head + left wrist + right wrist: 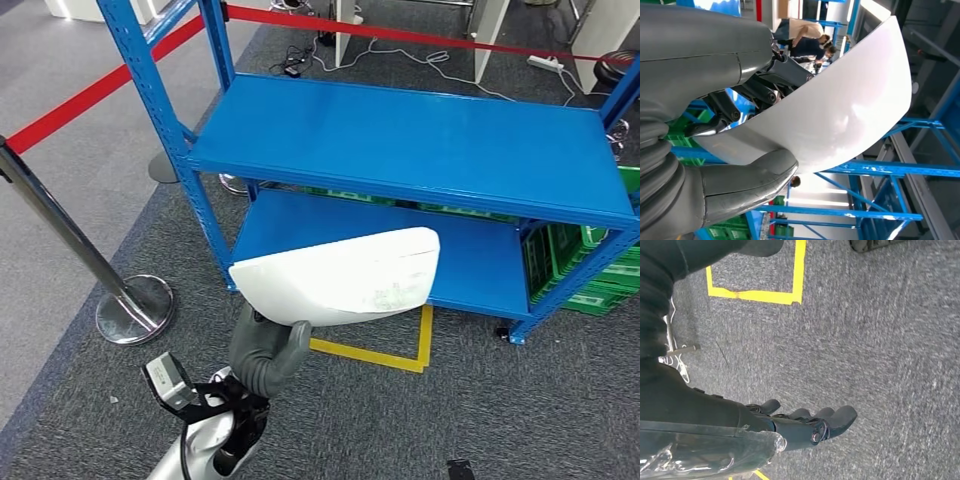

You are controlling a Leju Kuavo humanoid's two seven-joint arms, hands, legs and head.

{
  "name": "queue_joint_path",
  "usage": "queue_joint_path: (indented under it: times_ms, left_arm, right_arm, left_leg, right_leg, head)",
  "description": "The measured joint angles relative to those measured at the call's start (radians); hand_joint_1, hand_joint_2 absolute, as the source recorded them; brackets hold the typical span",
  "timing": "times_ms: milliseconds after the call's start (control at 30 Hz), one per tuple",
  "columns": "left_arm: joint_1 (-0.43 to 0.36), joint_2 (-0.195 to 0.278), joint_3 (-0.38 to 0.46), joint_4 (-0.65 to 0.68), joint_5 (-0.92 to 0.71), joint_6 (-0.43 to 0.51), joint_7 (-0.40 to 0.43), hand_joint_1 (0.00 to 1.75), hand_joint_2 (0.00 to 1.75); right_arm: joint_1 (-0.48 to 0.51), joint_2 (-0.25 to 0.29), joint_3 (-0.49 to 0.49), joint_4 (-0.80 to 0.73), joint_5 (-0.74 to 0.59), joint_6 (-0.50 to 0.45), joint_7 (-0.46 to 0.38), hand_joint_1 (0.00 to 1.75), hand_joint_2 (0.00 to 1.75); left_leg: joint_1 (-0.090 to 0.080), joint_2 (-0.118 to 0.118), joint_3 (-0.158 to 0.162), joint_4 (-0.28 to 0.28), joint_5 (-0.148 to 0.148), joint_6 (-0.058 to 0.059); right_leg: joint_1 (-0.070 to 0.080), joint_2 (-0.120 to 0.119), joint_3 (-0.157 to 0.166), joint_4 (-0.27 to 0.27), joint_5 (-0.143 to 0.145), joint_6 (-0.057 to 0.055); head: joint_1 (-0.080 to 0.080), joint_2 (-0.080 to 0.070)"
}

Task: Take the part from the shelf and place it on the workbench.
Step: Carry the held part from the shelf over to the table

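Fingers of left hand (268, 350) pinch white part (340, 275) edge; right hand (806, 425) spread.

The part (343, 275) is plain white with faint greenish marks at its 4 o'clock. The left hand (266, 352) is grey. The shelf (411, 135) is bright blue, the carpet (528, 400) speckled grey, floor tape (392, 357) yellow, crates (604, 270) green, barrier band (90, 95) red.

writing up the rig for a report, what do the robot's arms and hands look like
The left arm is silver with black fittings. The left hand has a grey ribbed cover, a thick grey thumb and darker fingers. The right hand looks dark, with rounded fingertips.
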Motion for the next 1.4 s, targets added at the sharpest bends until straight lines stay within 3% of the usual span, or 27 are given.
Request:
queue_joint_path:
  times_ms: [67,133,167,200,233,300,367,400,467,533,567,633,667,700,767,833,900,933,1100,1167,1233,1267,1300,1333,1400]
  left_arm:
    - [0.0,-0.002,0.001,0.001,-0.001,0.002,0.0,1.75,1.75]
    - [0.0,-0.002,0.002,0.002,-0.001,0.003,0.0,1.75,1.75]
    - [0.0,-0.002,0.002,0.003,-0.001,0.003,0.0,1.75,1.75]
    - [0.0,-0.002,0.002,0.005,-0.001,0.003,0.0,1.75,1.75]
    - [0.0,-0.002,0.002,0.006,-0.001,0.003,0.0,1.75,1.75]
    - [0.0,-0.003,0.002,0.009,-0.001,0.004,0.0,1.75,1.75]
    - [-0.001,-0.004,0.004,0.01,-0.001,0.007,0.0,1.75,1.75]
    - [-0.002,-0.004,0.005,0.01,-0.002,0.01,-0.002,1.75,1.75]
    - [-0.002,-0.005,0.007,0.011,-0.003,0.016,-0.004,1.75,1.75]
    - [-0.001,-0.004,0.01,0.011,-0.003,0.02,-0.006,1.75,1.75]
    - [0.0,-0.004,0.011,0.011,-0.003,0.021,-0.006,1.75,1.75]
    - [0.0,-0.004,0.012,0.011,-0.003,0.023,-0.007,1.75,1.75]
    - [0.001,-0.004,0.012,0.011,-0.003,0.023,-0.007,1.75,1.75]
    - [0.002,-0.003,0.013,0.011,-0.003,0.025,-0.007,1.75,1.75]
    - [0.003,-0.003,0.014,0.011,-0.006,0.03,-0.007,1.75,1.75]
    - [0.002,-0.005,0.016,0.011,-0.012,0.043,-0.009,1.75,1.75]
    - [0.001,-0.008,0.017,0.01,-0.018,0.06,-0.011,1.75,1.75]
    - [0.0,-0.01,0.018,0.01,-0.02,0.064,-0.011,1.75,1.75]
    - [0.0,-0.01,0.019,0.009,-0.02,0.076,-0.011,1.75,1.75]
    - [0.003,-0.013,0.028,0.009,-0.018,0.118,-0.005,1.75,1.75]
    - [0.008,-0.016,0.039,0.009,-0.014,0.167,0.006,1.75,1.75]
    - [0.009,-0.016,0.041,0.009,-0.013,0.181,0.012,1.75,1.75]
    - [0.01,-0.017,0.044,0.009,-0.012,0.199,0.017,1.75,1.75]
    - [0.01,-0.017,0.046,0.009,-0.012,0.217,0.021,1.75,1.75]
    - [0.011,-0.019,0.048,0.009,-0.017,0.252,0.026,1.75,1.75]
  right_arm:
    - [0.002,0.0,0.0,0.0,0.001,0.004,-0.007,0.0,1.75]
    - [0.002,0.0,-0.001,0.0,0.003,0.014,-0.014,0.0,1.75]
    - [0.002,0.0,-0.001,0.0,0.003,0.018,-0.017,0.0,1.75]
    - [0.002,0.0,-0.001,0.0,0.003,0.02,-0.018,0.0,1.75]
    - [0.002,0.0,-0.001,0.0,0.003,0.02,-0.019,0.0,1.75]
    - [-0.001,-0.001,-0.001,0.0,0.004,0.019,-0.02,0.0,1.75]
    - [-0.005,-0.002,-0.001,0.0,0.008,0.013,-0.022,0.0,1.75]
    - [-0.006,-0.002,-0.001,0.0,0.012,0.005,-0.026,0.0,1.75]
    - [-0.004,-0.002,0.0,0.0,0.021,-0.015,-0.038,0.0,1.75]
    - [-0.003,-0.002,0.001,-0.001,0.028,-0.029,-0.046,0.0,1.75]
    - [-0.004,-0.002,0.001,-0.002,0.029,-0.032,-0.048,0.0,1.75]
    - [-0.003,-0.002,0.002,-0.003,0.032,-0.034,-0.05,0.0,1.75]
    - [-0.002,-0.002,0.002,-0.004,0.033,-0.034,-0.05,0.0,1.75]
    - [-0.002,-0.002,0.002,-0.004,0.034,-0.035,-0.051,0.0,1.75]
    - [-0.002,-0.003,0.003,-0.004,0.035,-0.036,-0.052,0.0,1.75]
    - [-0.003,-0.003,0.003,-0.004,0.035,-0.039,-0.052,0.0,1.75]
    - [-0.002,-0.003,0.003,-0.004,0.034,-0.044,-0.052,0.0,1.75]
    - [-0.002,-0.003,0.003,-0.004,0.033,-0.045,-0.052,0.0,1.75]
    - [-0.002,-0.003,0.003,-0.004,0.03,-0.049,-0.052,0.0,1.75]
    - [0.002,-0.003,0.002,-0.004,0.021,-0.055,-0.052,0.0,1.75]
    - [0.005,-0.003,0.001,-0.004,0.013,-0.061,-0.052,0.0,1.75]
    - [0.006,-0.003,0.001,-0.004,0.011,-0.064,-0.052,0.0,1.75]
    - [0.007,-0.003,0.001,-0.004,0.009,-0.067,-0.052,0.0,1.75]
    - [0.007,-0.003,0.001,-0.004,0.007,-0.071,-0.052,0.0,1.75]
    - [0.005,-0.003,0.001,-0.004,0.004,-0.077,-0.053,0.0,1.75]
  left_leg:
    - [0.003,0.003,-0.02,-0.005,0.023,0.011]
    - [0.003,0.004,-0.047,-0.004,0.046,0.015]
    - [0.003,0.005,-0.062,-0.004,0.058,0.014]
    - [0.004,0.005,-0.077,-0.003,0.07,0.013]
    - [0.004,0.005,-0.092,-0.001,0.081,0.011]
    - [0.006,0.005,-0.124,0.006,0.103,0.004]
    - [0.006,0.004,-0.147,0.017,0.122,-0.006]
    - [0.005,0.004,-0.152,0.022,0.13,-0.01]
    - [0.005,0.004,-0.156,0.023,0.144,-0.018]
    - [0.008,0.002,-0.169,0.045,0.111,-0.031]
    - [0.009,0.001,-0.181,0.081,0.067,-0.037]
    - [0.012,0.001,-0.213,0.206,-0.041,-0.045]
    - [0.013,0.001,-0.225,0.271,-0.073,-0.047]
    - [0.014,0.001,-0.226,0.315,-0.08,-0.046]
    - [0.014,0.001,-0.187,0.311,-0.038,-0.04]
    - [0.013,0.0,-0.087,0.198,-0.007,-0.03]
    - [0.011,-0.001,0.014,0.064,-0.028,-0.021]
    - [0.01,-0.001,0.042,0.025,-0.041,-0.018]
    - [0.007,-0.002,0.043,0.006,-0.046,-0.016]
    - [0.004,0.001,0.024,0.004,-0.024,0.0]
    - [0.003,0.004,0.004,0.002,0.001,0.015]
    - [0.003,0.005,-0.004,0.003,0.007,0.015]
    - [0.002,0.005,-0.01,0.004,0.012,0.015]
    - [0.002,0.005,-0.016,0.006,0.016,0.013]
    - [0.002,0.005,-0.024,0.011,0.021,0.009]
  right_leg:
    - [-0.001,0.0,-0.025,0.067,-0.075,0.008]
    - [-0.001,-0.001,-0.054,0.199,-0.173,0.015]
    - [-0.002,-0.001,-0.061,0.256,-0.194,0.018]
    - [-0.002,-0.001,-0.057,0.288,-0.189,0.02]
    - [-0.002,-0.001,-0.037,0.288,-0.165,0.022]
    - [-0.004,-0.002,0.051,0.189,-0.118,0.027]
    - [-0.003,-0.001,0.151,0.043,-0.132,0.025]
    - [-0.001,0.001,0.177,-0.001,-0.148,0.021]
    - [0.001,0.004,0.173,-0.01,-0.148,0.004]
    - [0.0,0.003,0.157,-0.008,-0.13,-0.014]
    - [-0.002,0.002,0.146,-0.008,-0.118,-0.022]
    - [-0.001,0.001,0.117,-0.007,-0.092,-0.03]
    - [0.0,0.0,0.1,-0.006,-0.079,-0.03]
    - [0.001,-0.001,0.083,-0.006,-0.067,-0.03]
    - [0.003,-0.001,0.051,-0.006,-0.045,-0.028]
    - [0.006,0.002,0.026,-0.005,-0.025,-0.024]
    - [0.009,0.004,0.012,-0.002,-0.009,-0.018]
    - [0.01,0.005,0.009,-0.001,-0.005,-0.016]
    - [0.007,0.004,0.005,-0.002,0.006,-0.01]
    - [0.001,0.002,-0.035,0.085,-0.047,0.004]
    - [-0.002,0.0,-0.091,0.238,-0.136,0.017]
    - [-0.002,0.0,-0.099,0.28,-0.154,0.019]
    - [-0.002,0.0,-0.088,0.285,-0.154,0.019]
    - [-0.002,-0.001,-0.055,0.246,-0.138,0.019]
    - [-0.002,-0.004,0.044,0.103,-0.098,0.015]
  head:
    - [0.003,0.0]
    - [0.007,0.0]
    - [0.007,0.0]
    - [0.007,0.0]
    - [0.007,0.0]
    - [0.008,0.0]
    - [0.007,0.0]
    - [0.007,0.0]
    - [0.005,0.0]
    - [0.003,0.0]
    - [0.0,0.0]
    - [-0.004,0.0]
    - [-0.004,0.0]
    - [-0.004,0.0]
    - [-0.004,0.0]
    - [-0.004,0.0]
    - [-0.004,0.0]
    - [-0.003,0.0]
    - [-0.003,0.0]
    - [0.001,0.0]
    - [0.004,0.0]
    - [0.004,0.0]
    - [0.004,0.0]
    - [0.004,0.0]
    - [0.004,0.0]
